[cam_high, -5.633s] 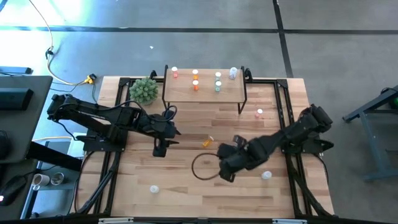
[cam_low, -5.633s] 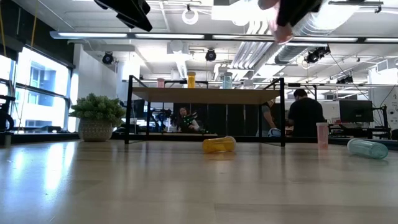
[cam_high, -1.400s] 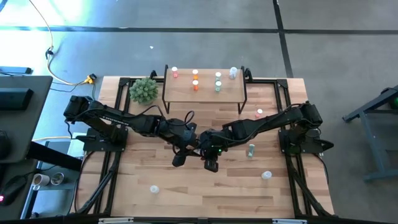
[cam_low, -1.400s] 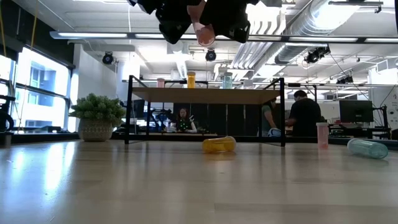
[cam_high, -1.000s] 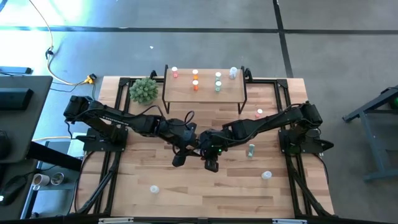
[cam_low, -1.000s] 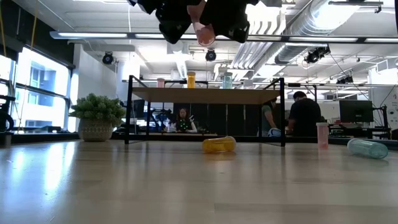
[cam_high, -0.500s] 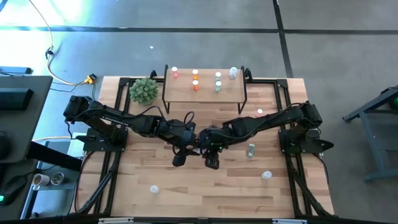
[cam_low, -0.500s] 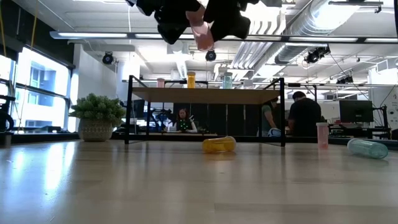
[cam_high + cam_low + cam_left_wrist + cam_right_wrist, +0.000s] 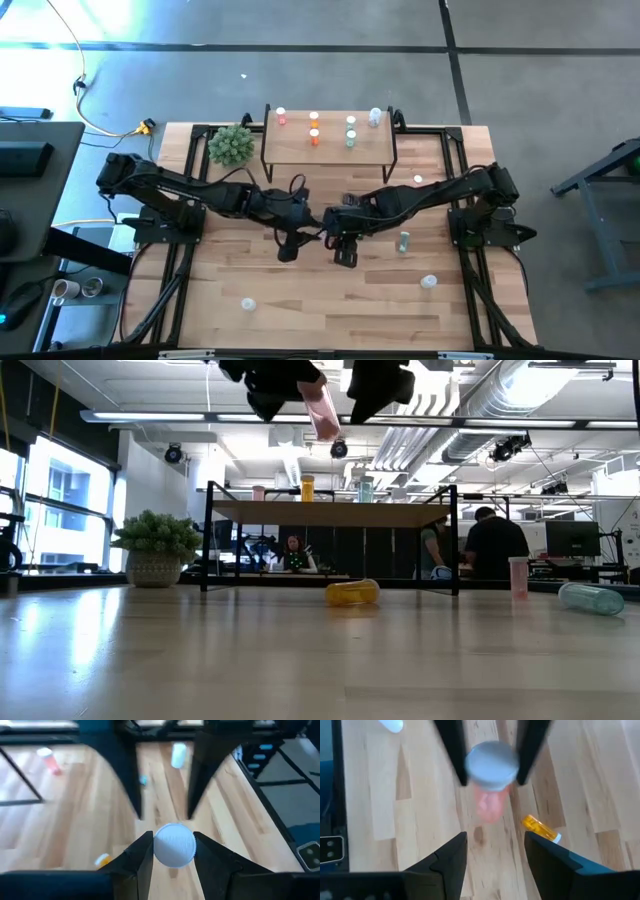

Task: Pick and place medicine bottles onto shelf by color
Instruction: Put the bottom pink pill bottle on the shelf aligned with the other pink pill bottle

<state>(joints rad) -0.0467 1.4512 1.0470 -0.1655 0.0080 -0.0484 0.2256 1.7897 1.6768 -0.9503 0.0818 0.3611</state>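
The pink bottle (image 9: 322, 408) now sits in my left gripper (image 9: 173, 845) alone above the table's middle; my right gripper (image 9: 492, 845) has let go, fingers wide. Shelf (image 9: 330, 150) next.

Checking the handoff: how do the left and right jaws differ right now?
Grip: the left gripper has its jaws shut on the pink bottle; the right gripper has its jaws open, empty, with that bottle just beyond them.
Side: in the high view the left gripper sits left of the table's middle, the right gripper beside it on the right.
Shared: both hang above the table, facing each other.
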